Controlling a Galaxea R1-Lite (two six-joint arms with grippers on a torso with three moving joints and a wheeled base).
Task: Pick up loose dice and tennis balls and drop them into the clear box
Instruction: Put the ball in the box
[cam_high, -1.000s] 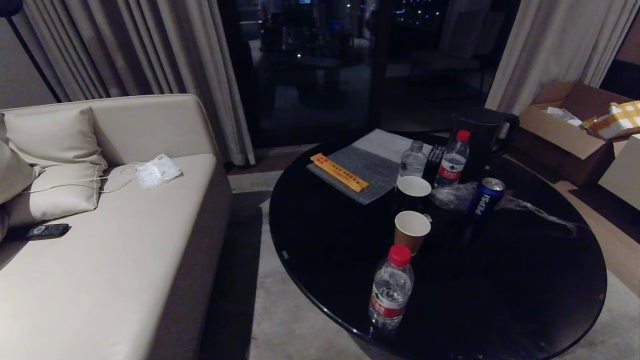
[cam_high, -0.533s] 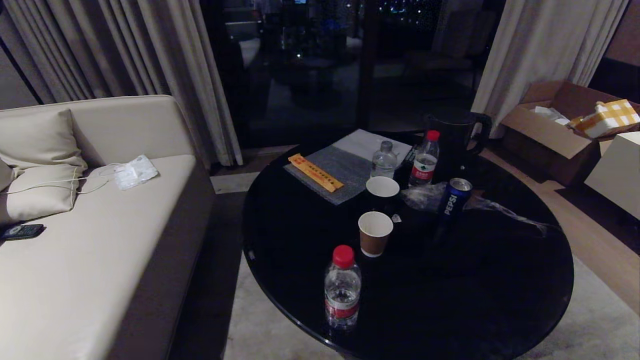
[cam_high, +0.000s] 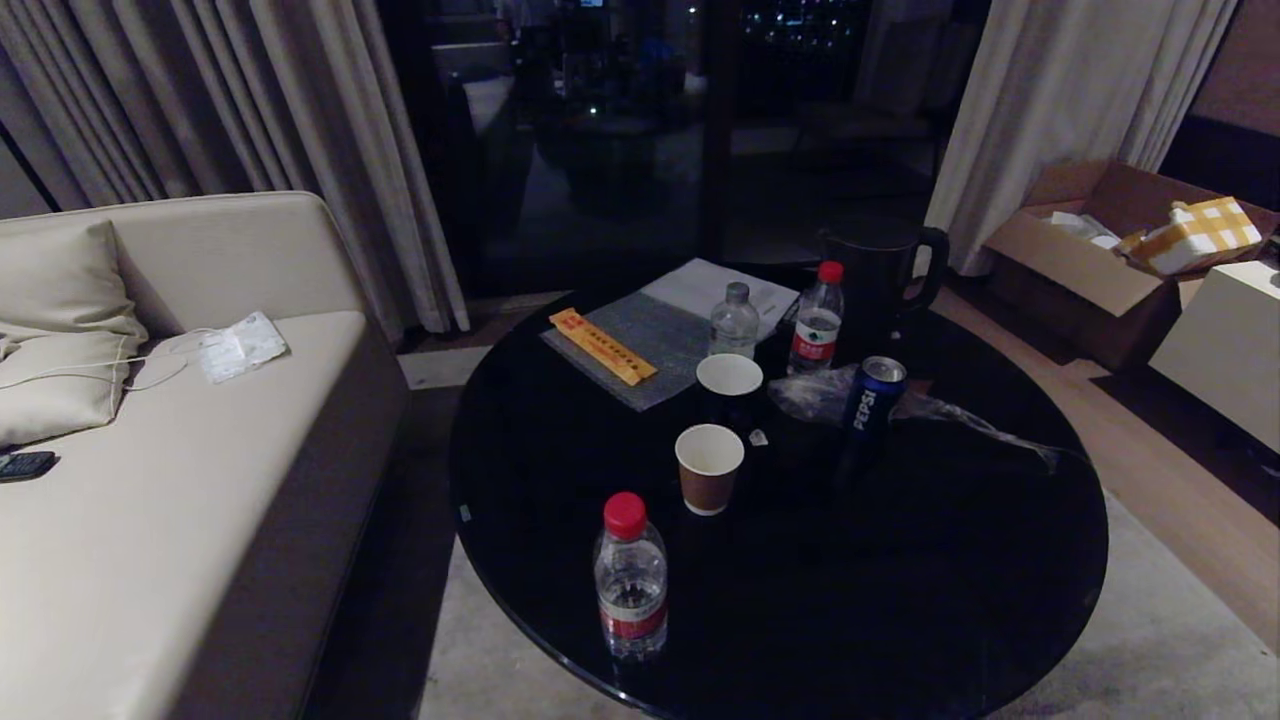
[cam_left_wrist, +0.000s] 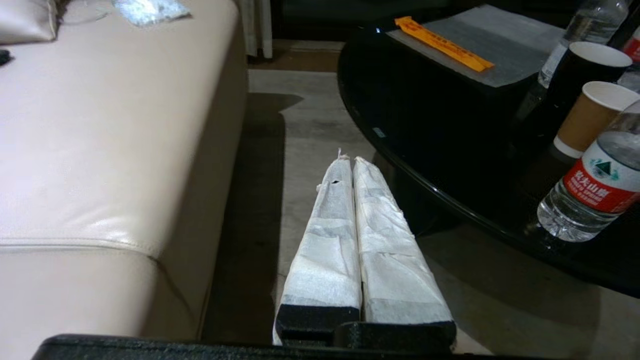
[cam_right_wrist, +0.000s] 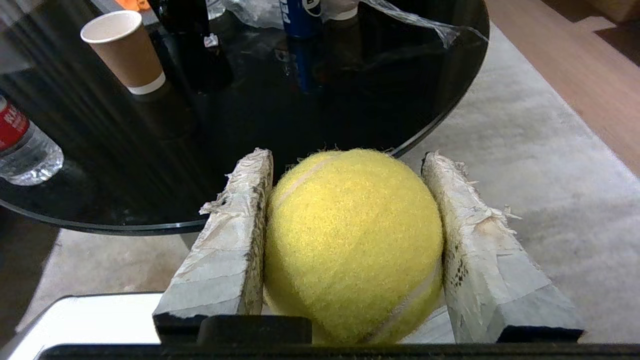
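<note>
Camera panned right; right gripper (cam_right_wrist: 347, 155) grips one tennis ball (cam_right_wrist: 352, 242).

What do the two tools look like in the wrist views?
Left tool: two long tapering fingers wrapped in white tape, set in a black base. Right tool: the same build, but its tape wrap is greyer, frayed and peeling along the edges. No cables or markings show. Neither arm appears in the head view.
</note>
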